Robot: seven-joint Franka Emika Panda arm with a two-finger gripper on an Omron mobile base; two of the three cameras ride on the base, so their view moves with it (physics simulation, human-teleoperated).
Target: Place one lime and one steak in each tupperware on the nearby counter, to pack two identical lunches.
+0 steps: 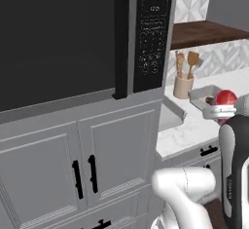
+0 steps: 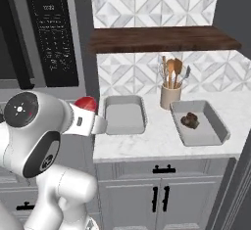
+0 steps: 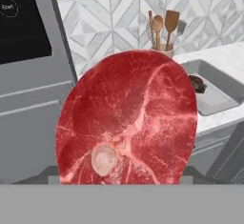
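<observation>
My gripper (image 2: 96, 121) is shut on a steak (image 3: 127, 120), a raw red slab with white marbling and a round bone. It hangs in the air left of the counter (image 2: 162, 141), and the slab hides the fingertips in the hand view. The steak (image 2: 86, 103) shows as a red edge above the hand. Two light-grey tupperware trays sit on the counter. The left tupperware (image 2: 125, 126) holds nothing. The right tupperware (image 2: 215, 121) holds a small dark-brown steak (image 2: 189, 120). The limes are out of view.
A beige cup of wooden utensils (image 2: 170, 97) stands between the trays at the back. A dark wooden shelf (image 2: 162, 39) hangs above the counter. A tall grey cabinet with a black built-in microwave (image 1: 58, 43) rises to the left. Below the counter are grey cabinets with black handles (image 2: 163, 169).
</observation>
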